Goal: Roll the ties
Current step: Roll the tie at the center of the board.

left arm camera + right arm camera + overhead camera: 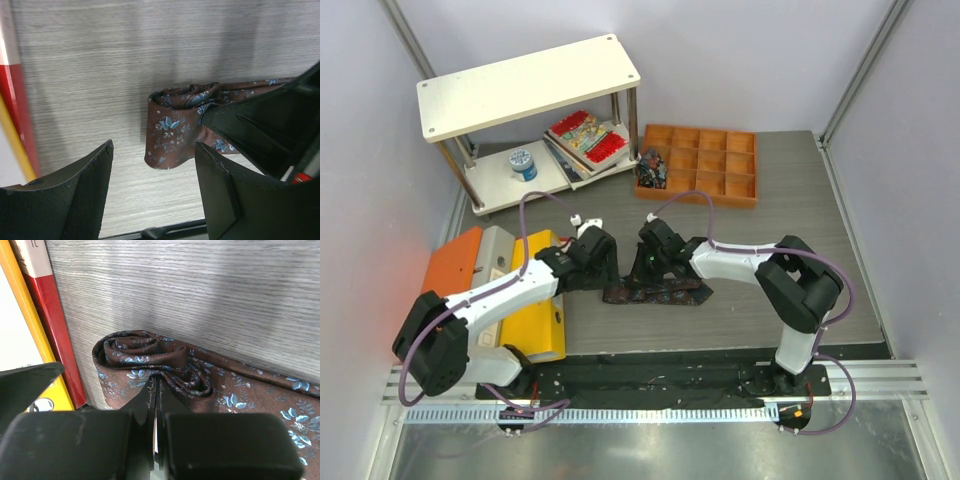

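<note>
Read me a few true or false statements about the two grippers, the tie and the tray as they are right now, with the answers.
1. The left gripper is open and holds nothing. True.
2. The right gripper is wide open. False: it is shut, pinching the brown tie.
3. The brown tie is fully rolled. False: only one end is folded over, and the rest trails flat on the table.
4. The orange tray stands beside the shelf. True.
</note>
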`<state>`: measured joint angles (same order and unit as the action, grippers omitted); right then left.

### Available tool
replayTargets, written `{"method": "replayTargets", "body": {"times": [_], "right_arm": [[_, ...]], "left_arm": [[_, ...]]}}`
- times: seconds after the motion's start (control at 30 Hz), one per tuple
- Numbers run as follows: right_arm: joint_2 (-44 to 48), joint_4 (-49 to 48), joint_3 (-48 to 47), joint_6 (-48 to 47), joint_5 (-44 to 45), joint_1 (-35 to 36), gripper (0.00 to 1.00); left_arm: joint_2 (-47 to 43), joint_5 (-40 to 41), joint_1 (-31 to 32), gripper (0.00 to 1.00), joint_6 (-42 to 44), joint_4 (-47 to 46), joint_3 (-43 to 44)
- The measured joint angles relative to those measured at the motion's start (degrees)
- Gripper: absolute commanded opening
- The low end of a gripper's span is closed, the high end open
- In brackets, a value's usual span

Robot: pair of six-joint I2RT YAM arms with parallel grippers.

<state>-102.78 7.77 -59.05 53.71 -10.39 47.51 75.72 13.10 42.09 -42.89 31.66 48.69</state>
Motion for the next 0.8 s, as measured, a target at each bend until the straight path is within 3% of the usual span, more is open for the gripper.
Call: {"method": "replayTargets", "body": {"times": [0.4,0.5,0.63,0.73,0.8], "right_arm": [[0.0,-4.6,2.9,0.0,-0.1,-0.3,0.02],[0.0,-5.3,3.3,0.1,-0.2,-0.4,0.02],[0.0,-6.4,3.8,0.2,-0.2,-0.4,0.02],[0.0,-7.1,4.1,0.3,-0.2,-0.5,0.02],[0.0,-7.3,4.2,0.3,-0.3,-0.5,0.02]], "left_arm": [[5.3,-2.1,0.0,0.58,-0.1,-8.8,-4.5],[6.5,-2.4,0.0,0.49,-0.1,-11.0,-4.9],[7.8,-3.5,0.0,0.19,0.0,-14.3,-5.3],[8.0,-3.8,0.0,0.06,-0.2,-15.6,-5.4],[8.0,-3.8,0.0,0.04,-0.3,-15.8,-5.4]]}}
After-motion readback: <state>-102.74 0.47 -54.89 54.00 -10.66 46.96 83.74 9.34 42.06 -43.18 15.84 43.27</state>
